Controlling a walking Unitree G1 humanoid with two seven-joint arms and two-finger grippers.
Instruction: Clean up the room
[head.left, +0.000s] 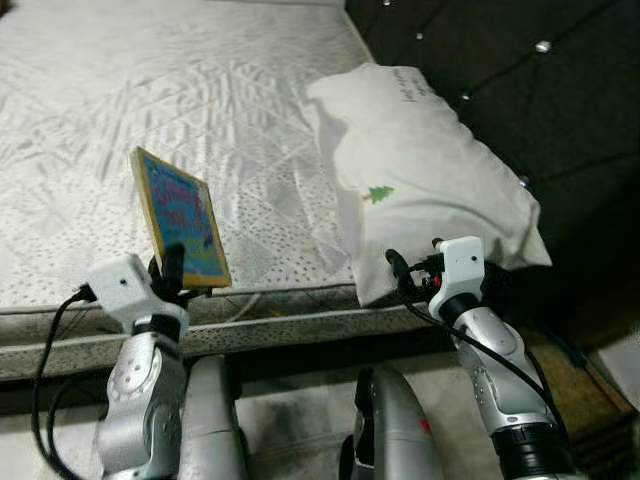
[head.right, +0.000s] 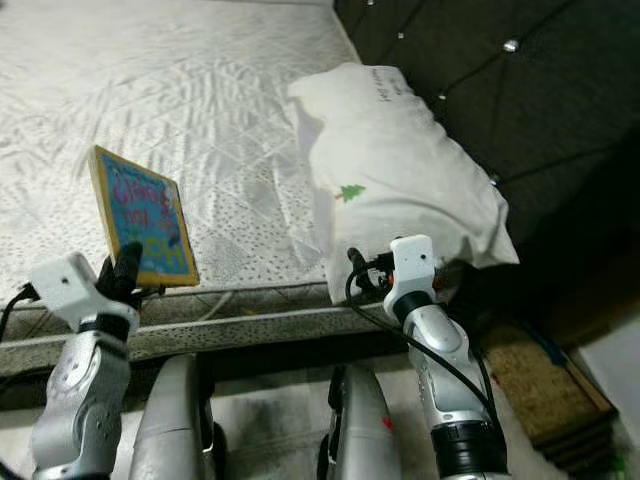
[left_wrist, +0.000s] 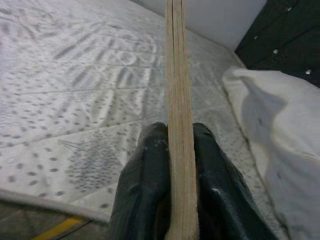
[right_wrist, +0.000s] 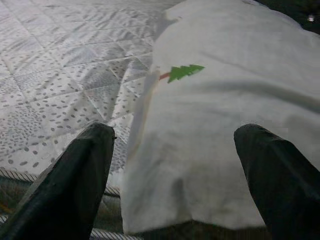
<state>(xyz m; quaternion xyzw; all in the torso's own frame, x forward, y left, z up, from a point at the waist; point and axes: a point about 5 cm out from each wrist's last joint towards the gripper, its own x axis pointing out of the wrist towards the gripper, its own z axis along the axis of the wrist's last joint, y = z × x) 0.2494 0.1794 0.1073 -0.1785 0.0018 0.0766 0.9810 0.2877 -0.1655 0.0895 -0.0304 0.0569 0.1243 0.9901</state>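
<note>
A thin blue picture book (head.left: 181, 216) with tan edges stands upright over the near edge of the mattress (head.left: 150, 90). My left gripper (head.left: 172, 266) is shut on the book's lower edge. In the left wrist view the book (left_wrist: 175, 90) is seen edge-on, pinched between both black fingers (left_wrist: 145, 175). A white pillow (head.left: 420, 170) with a small green tree print lies at the head end, overhanging the mattress edge. My right gripper (right_wrist: 175, 185) is open just in front of the pillow's (right_wrist: 220, 125) near end, its fingers (right_wrist: 75, 185) spread on either side without touching it.
A dark tufted headboard (head.left: 540, 90) rises to the right behind the pillow. The bed's side rail (head.left: 280, 330) runs across in front of me. A low brown wooden stand is on the floor at the right. My legs (head.left: 390, 420) stand close to the bed.
</note>
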